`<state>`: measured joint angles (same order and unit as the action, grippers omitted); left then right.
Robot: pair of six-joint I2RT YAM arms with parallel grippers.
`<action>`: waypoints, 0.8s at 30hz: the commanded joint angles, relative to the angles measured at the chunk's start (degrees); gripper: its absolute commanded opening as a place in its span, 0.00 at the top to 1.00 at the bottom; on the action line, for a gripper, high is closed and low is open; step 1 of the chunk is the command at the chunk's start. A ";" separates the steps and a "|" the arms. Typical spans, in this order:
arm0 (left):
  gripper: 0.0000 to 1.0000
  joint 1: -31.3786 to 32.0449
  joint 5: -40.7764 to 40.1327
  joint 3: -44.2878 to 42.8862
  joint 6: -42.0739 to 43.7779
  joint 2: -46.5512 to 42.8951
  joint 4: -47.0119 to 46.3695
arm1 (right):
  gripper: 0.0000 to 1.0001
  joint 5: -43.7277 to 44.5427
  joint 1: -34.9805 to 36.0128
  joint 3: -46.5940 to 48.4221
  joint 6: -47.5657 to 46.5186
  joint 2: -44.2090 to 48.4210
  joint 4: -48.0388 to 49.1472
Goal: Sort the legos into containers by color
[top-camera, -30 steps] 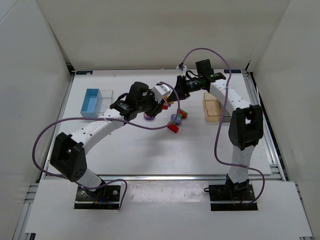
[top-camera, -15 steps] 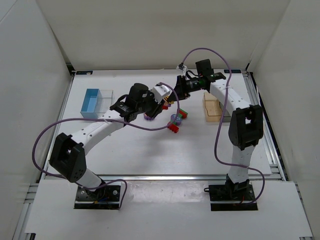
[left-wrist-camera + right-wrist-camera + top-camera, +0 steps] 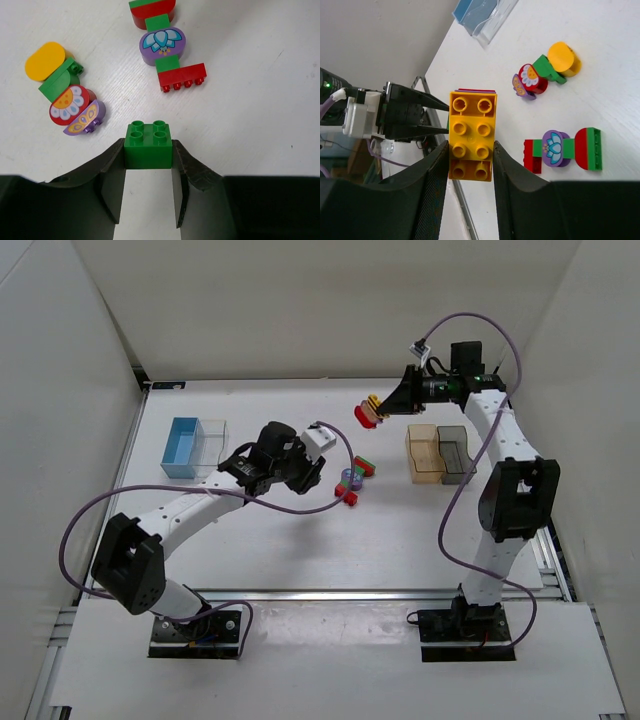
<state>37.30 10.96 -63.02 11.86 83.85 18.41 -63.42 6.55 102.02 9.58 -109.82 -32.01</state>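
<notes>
1. Holding a yellow brick (image 3: 472, 131) in my right hand (image 3: 469, 150), whose fingers are partly closed on its long sides; a red piece (image 3: 364, 416) clings to it.
2. It hangs above the desk (image 3: 260, 540), its long axis running across the fingers. The amber bin (image 3: 422, 452) lies rightward of it and nearer the bases.
3. My left hand (image 3: 148, 152) pinches a square green brick (image 3: 148, 143), close by a red-and-green stack (image 3: 165, 50).
</notes>
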 commanded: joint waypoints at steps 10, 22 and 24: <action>0.90 -1.97 11.96 -12.27 -8.58 4.35 3.63 | 1.00 8.81 -4.69 -6.55 -8.88 11.71 -5.78; 0.90 -10.57 4.35 -30.84 -25.47 17.57 10.14 | 1.00 15.43 -17.00 -14.30 -12.84 21.84 -8.95; 0.90 -13.55 -3.81 -30.23 -25.13 16.52 12.07 | 1.00 15.34 -17.01 -14.56 -12.75 21.93 -8.69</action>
<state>28.60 17.54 -91.59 -9.82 102.41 25.87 -47.92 -10.81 88.27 -1.83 -89.56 -40.21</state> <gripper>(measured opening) 0.474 0.410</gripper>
